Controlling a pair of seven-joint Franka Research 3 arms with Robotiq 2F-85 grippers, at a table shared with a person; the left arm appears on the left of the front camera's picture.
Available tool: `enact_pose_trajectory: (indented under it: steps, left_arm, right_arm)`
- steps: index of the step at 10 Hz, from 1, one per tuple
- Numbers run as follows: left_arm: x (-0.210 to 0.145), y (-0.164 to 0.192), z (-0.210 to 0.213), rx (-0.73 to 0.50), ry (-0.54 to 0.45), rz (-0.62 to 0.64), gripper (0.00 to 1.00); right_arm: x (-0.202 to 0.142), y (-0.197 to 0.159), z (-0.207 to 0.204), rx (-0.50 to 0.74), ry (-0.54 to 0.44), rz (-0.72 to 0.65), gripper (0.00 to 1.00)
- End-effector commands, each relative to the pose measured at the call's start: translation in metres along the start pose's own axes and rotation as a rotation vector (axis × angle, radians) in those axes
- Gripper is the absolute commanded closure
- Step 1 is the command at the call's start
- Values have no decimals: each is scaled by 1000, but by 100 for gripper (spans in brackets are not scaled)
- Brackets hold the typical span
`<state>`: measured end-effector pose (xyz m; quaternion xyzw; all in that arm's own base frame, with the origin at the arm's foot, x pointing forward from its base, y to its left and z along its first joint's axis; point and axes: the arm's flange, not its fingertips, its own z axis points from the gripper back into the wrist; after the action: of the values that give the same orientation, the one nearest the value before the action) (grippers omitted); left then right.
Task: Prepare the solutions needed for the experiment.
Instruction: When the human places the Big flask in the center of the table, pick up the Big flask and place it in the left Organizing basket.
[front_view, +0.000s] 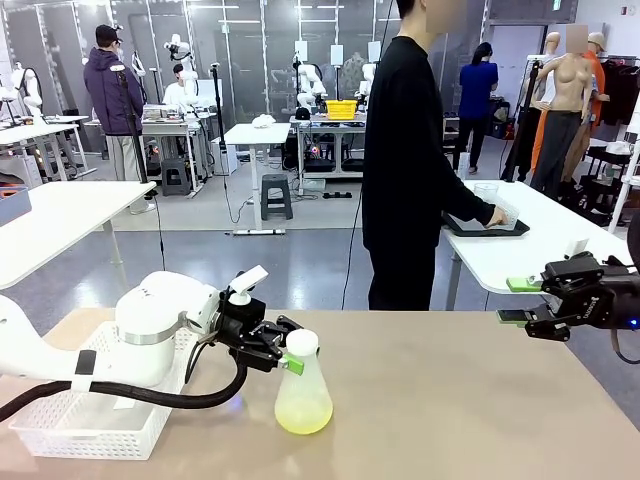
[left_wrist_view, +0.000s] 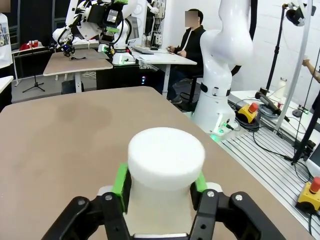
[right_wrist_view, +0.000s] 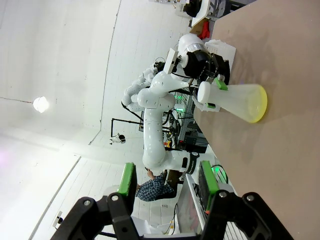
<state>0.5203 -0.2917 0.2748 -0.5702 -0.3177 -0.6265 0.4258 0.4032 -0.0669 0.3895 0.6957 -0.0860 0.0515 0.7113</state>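
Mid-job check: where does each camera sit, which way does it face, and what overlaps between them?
Front: between the arms, facing across the table; shows the left gripper on the flask, and the right gripper.
Left wrist: looks along its fingers at the flask's cap.
Right wrist: rolled sideways, open pads facing the flask.
Shared: flask.

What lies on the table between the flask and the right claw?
Nothing: in the front view, bare tabletop lies between the flask and the right claw.
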Motion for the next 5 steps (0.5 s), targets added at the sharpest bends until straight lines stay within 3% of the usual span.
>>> enact_pose_trajectory:
  steps: [1,5]
  left_arm:
    - [-3,138,-88,3,-13,39,62]
    - [-3,136,-86,7,-19,49,100]
  right_arm:
    - [1,1,0,5,1,5,36]
    - [1,1,0,5,1,5,36]
